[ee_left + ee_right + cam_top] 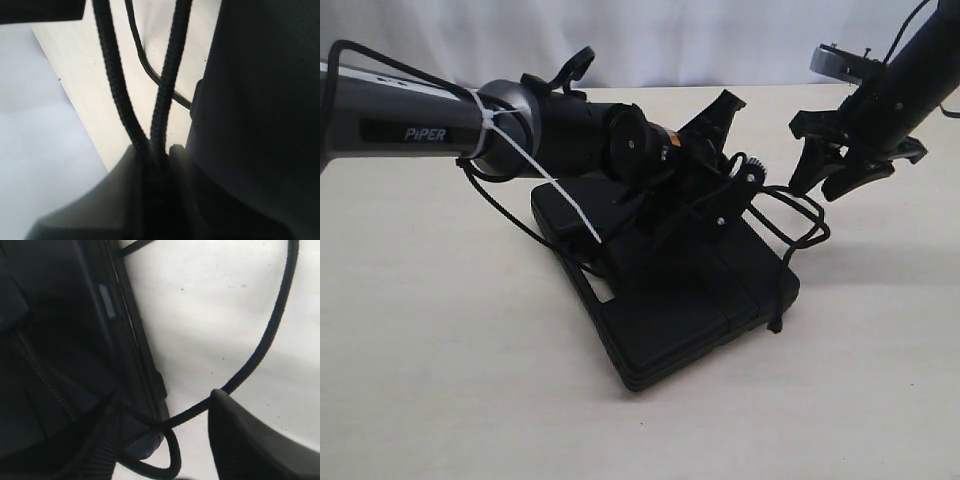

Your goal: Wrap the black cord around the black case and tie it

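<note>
Black case (680, 320) lies flat on the tabletop (440, 380) close to you, and your left hand (157, 170) above it pinches two strands of the black cord (166, 90). Farther back, your right hand (835, 172) hangs wide and holds nothing. Hold that pinch tight, then grab the loose loop beside the case and pull it snug.

A pale beige desk (430, 400) is carrying the scene, its surface showing a few tiny dark specks, while a white backdrop (670, 40) is hanging behind its far edge.
</note>
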Controlling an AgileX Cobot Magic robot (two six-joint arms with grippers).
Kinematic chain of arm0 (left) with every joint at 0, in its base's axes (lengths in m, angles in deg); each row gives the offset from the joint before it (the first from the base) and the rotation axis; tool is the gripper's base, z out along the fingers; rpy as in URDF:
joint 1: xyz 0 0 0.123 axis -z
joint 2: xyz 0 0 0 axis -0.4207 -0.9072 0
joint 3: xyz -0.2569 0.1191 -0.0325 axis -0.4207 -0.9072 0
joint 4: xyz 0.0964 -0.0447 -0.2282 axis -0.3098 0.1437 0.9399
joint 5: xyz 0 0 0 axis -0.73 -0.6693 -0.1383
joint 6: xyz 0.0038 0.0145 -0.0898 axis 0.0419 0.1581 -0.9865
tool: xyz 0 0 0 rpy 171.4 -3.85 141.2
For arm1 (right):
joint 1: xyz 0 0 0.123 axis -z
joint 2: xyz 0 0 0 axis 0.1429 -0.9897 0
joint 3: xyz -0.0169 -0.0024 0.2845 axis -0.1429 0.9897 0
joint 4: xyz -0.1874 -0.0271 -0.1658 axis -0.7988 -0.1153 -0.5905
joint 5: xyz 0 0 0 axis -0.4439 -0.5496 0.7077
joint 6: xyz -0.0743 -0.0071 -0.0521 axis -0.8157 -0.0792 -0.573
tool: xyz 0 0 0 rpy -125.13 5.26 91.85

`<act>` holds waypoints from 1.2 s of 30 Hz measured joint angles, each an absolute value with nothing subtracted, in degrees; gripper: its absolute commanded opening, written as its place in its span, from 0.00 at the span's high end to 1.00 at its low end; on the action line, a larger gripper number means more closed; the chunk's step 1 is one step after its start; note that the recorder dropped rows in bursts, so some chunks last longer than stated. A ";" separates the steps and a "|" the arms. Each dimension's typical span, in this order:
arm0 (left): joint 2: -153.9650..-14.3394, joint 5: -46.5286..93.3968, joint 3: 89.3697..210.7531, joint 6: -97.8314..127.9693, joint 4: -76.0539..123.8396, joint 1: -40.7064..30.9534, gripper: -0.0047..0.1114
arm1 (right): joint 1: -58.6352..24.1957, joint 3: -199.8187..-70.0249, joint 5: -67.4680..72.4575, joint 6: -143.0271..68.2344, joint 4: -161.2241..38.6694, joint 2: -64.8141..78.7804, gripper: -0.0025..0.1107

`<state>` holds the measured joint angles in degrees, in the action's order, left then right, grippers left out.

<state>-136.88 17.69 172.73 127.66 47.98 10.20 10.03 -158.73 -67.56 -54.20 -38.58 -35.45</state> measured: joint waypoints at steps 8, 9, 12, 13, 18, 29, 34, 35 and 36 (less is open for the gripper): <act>-136.88 17.69 172.73 127.66 47.98 10.20 0.96 | 10.03 -157.51 -67.35 -50.99 -41.48 -29.95 0.55; -136.88 17.69 172.73 127.57 47.98 10.20 0.96 | 10.03 -156.57 -67.35 -50.70 -41.48 -28.70 0.55; -136.88 17.69 172.73 127.43 47.98 10.20 0.96 | 10.03 -151.68 -67.35 -48.79 -41.48 -25.15 0.55; -136.88 17.69 172.73 127.16 47.98 10.20 0.96 | 10.03 -149.36 -67.35 -48.00 -41.48 -23.95 0.55; -136.88 17.69 172.73 126.77 47.98 10.20 0.96 | 10.03 -131.71 -66.91 -48.66 -32.86 -17.61 0.55; -136.88 17.69 172.73 126.77 47.98 10.20 0.96 | 10.03 -122.08 -51.32 -56.47 -17.41 -17.76 0.63; -136.88 17.69 172.73 126.77 47.98 10.20 0.96 | 10.03 -122.08 -49.36 -57.17 -16.44 -19.45 0.75; -136.88 17.69 172.73 126.77 47.98 10.20 0.96 | 10.03 -121.97 -49.27 -57.35 -15.94 -20.10 0.76; -136.88 17.69 172.73 126.77 47.98 10.20 0.96 | 10.03 -121.97 -49.27 -58.29 -14.87 -20.78 0.76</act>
<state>-136.88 17.69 172.73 126.77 47.98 10.20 10.03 -121.97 -49.27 -58.29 -14.87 -20.78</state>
